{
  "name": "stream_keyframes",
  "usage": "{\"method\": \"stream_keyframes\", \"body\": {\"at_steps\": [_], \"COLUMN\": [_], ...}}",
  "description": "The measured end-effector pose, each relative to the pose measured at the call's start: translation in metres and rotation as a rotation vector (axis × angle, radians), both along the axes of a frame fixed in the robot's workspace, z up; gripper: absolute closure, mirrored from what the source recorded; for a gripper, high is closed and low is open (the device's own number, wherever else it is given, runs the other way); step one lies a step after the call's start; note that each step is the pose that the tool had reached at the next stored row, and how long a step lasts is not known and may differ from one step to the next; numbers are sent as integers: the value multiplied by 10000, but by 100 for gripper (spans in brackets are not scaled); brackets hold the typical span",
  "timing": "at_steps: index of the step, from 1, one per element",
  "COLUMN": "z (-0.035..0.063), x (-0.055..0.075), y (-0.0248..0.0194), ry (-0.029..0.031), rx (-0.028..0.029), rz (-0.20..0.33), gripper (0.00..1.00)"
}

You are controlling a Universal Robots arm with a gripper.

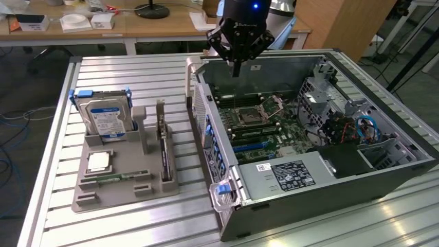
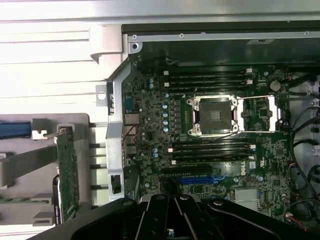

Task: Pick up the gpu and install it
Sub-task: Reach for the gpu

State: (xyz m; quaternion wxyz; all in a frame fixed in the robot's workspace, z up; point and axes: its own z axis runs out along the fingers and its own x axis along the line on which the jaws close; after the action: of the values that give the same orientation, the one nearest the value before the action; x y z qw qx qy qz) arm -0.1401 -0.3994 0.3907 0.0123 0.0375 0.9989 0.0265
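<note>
The gpu (image 1: pixel 163 149) is a thin dark card standing on its long edge in a slot of the grey holder (image 1: pixel 123 193), to the exterior view's left of the open computer case (image 1: pixel 404 154). The wrist view shows the gpu (image 2: pixel 66 172) edge-on as a green board beside the case wall. My gripper (image 1: pixel 237 71) hangs shut and empty above the far end of the case, well apart from the card. Its dark fingers (image 2: pixel 150 220) rise over the motherboard (image 2: pixel 150 115), near the blue expansion slot (image 2: pixel 192 180).
A silver hard drive (image 1: pixel 103 119) with a blue-white label stands in the same holder, with a processor chip (image 1: pixel 99 162) and a green memory stick (image 1: pixel 113 178) lying in front. The case holds a power supply (image 1: pixel 288 175) and cables (image 1: pixel 363 128). A wooden desk (image 1: pixel 158 25) stands behind the slatted table.
</note>
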Motion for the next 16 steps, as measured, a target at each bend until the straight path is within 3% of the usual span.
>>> {"method": "stream_keyframes", "body": {"at_steps": [16], "z": [-1], "x": [-74], "y": [0], "ry": [0], "rx": [0], "rz": [1], "gripper": [89]}}
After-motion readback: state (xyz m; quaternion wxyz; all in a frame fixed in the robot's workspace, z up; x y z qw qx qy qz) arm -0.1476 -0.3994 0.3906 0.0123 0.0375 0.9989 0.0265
